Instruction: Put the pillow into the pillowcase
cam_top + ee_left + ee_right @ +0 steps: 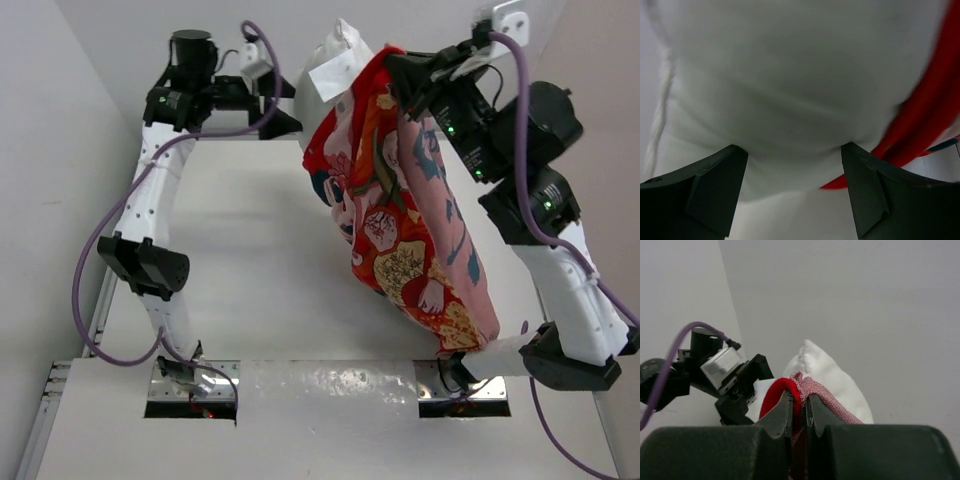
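The white pillow (338,48) is held up at the back of the table, partly inside the red printed pillowcase (400,220), with its top and left side sticking out. The pillowcase hangs slanting down toward the near right. My right gripper (402,72) is shut on the pillowcase's upper edge (790,387), its pale pink inside (827,395) showing; the pillow (832,377) rises behind it. My left gripper (290,112) is open, its fingers (715,190) spread wide against the pillow (800,90), which fills the left wrist view. A strip of red pillowcase (930,115) is at the right.
The white table (250,260) lies below the hanging cloth, with walls close on the left and behind. Two metal base plates (190,392) sit at the near edge. Purple cables (100,250) loop beside both arms. The left arm's wrist (725,372) shows in the right wrist view.
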You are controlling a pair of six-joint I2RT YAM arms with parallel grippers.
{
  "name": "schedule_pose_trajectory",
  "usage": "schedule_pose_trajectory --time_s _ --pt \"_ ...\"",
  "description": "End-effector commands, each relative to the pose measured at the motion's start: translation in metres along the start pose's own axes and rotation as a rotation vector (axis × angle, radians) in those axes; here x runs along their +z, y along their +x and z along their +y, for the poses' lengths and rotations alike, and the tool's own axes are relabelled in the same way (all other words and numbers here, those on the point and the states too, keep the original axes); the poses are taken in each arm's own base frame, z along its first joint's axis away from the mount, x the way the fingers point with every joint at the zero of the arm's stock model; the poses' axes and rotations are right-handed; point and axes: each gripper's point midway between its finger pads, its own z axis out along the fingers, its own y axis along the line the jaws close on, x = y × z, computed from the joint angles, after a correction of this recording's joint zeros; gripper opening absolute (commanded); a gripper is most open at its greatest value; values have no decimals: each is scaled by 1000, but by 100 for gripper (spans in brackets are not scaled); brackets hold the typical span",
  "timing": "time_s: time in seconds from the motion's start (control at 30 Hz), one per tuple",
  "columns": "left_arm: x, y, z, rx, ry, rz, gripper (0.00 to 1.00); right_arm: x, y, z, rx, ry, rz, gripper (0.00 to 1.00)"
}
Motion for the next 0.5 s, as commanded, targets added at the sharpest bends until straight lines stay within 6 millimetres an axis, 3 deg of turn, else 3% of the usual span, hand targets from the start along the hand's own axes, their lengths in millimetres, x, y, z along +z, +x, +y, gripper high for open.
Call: schedule_pose_trajectory --time_s 0.0,0.1,0.17,0.27,0.4,0.47 --pt "-1 -16 -49 173 116 13 72 -4 -63 5 63 -29 -206 0" --pt "3 3 -87 139 216 70 74 -3 -60 4 69 -22 -195 0" --pt "16 17 -97 144 252 103 75 -3 -58 5 81 -23 -192 0" --pt "31 38 -80 71 217 137 72 -1 -58 8 101 -39 -199 0" --pt "24 22 -98 92 285 93 56 -1 -56 1 89 1 -179 0" --pt "13 1 -81 195 194 99 61 -2 -55 -3 75 17 -175 0"
